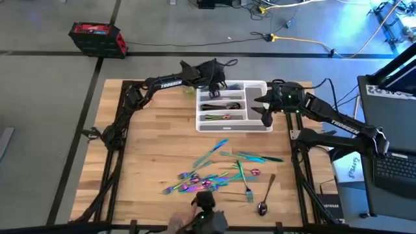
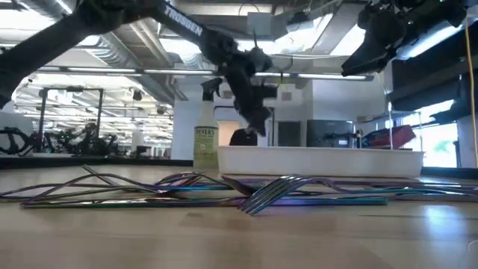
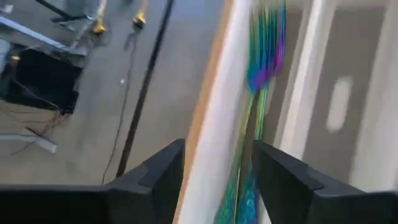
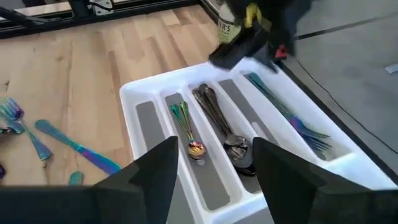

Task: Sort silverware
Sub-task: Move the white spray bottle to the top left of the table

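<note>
Rainbow silverware (image 1: 221, 170) lies in a loose pile on the near half of the wooden table, with a darker spoon (image 1: 265, 197) at its right. The white tray (image 1: 257, 84) stands at the far middle and holds several pieces. My left gripper (image 1: 213, 77) (image 4: 245, 43) hangs open over the left end of the tray's far compartment. Two rainbow forks lie there, their handles running between the fingers. My right gripper (image 1: 263, 109) (image 4: 211, 180) hovers open above the tray's right end, with nothing in it. My left gripper stands with one finger on either side of the forks' handles (image 3: 244, 168), slanting down from above, along the forks. The handles run close to one finger (image 3: 280, 180); I cannot tell whether they touch. The forks lie flat in the tray's far compartment (image 4: 292, 124).
A spray bottle (image 1: 188, 90) (image 2: 205, 142) stands at the tray's far left corner, right beside my left gripper. Spoons (image 4: 217, 118) lie in the tray's middle compartments. A dark camera stand (image 1: 205, 211) sits at the near edge. Bare wood lies left of the pile.
</note>
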